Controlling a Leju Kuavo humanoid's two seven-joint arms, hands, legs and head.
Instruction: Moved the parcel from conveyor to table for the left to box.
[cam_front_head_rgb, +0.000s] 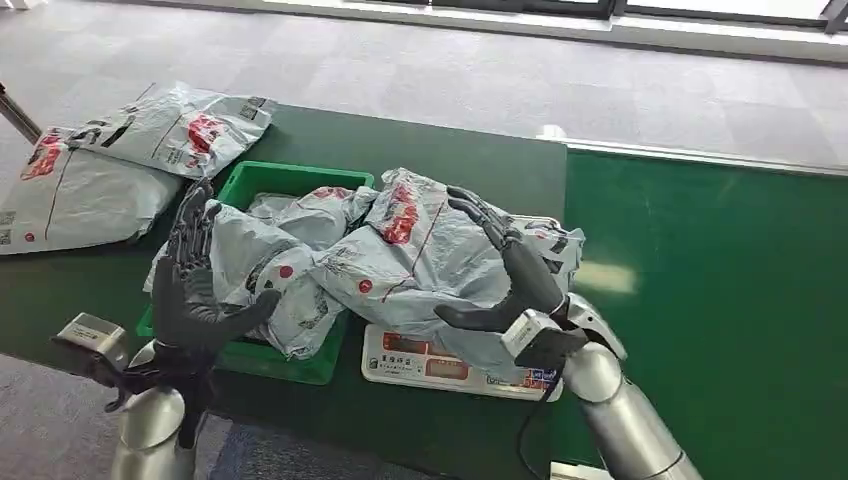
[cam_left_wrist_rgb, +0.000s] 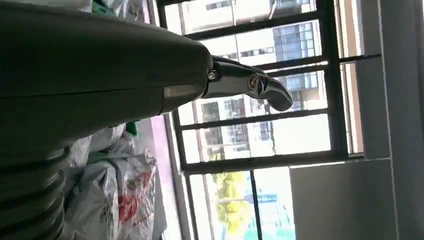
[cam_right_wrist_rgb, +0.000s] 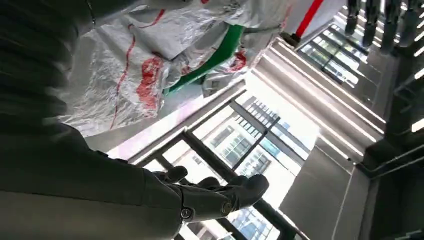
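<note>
At centre frame of the head view, a grey parcel (cam_front_head_rgb: 420, 255) with red markings is seen draped over a white scale (cam_front_head_rgb: 440, 365) and against the green box (cam_front_head_rgb: 290, 185), on the dark green table (cam_front_head_rgb: 480, 160). The scale's display is in view but cannot be read. The right hand (cam_front_head_rgb: 505, 270) is held over the parcel's right side, fingers spread and curved; contact with the bag cannot be confirmed. The left hand (cam_front_head_rgb: 195, 285) is raised at lower left, fingers apart, nothing held. Further parcels fill the box, its base hidden. Two more bags (cam_front_head_rgb: 110, 165) lie at upper left, partly cut off. The green conveyor (cam_front_head_rgb: 720, 280) occupies the right.
</note>
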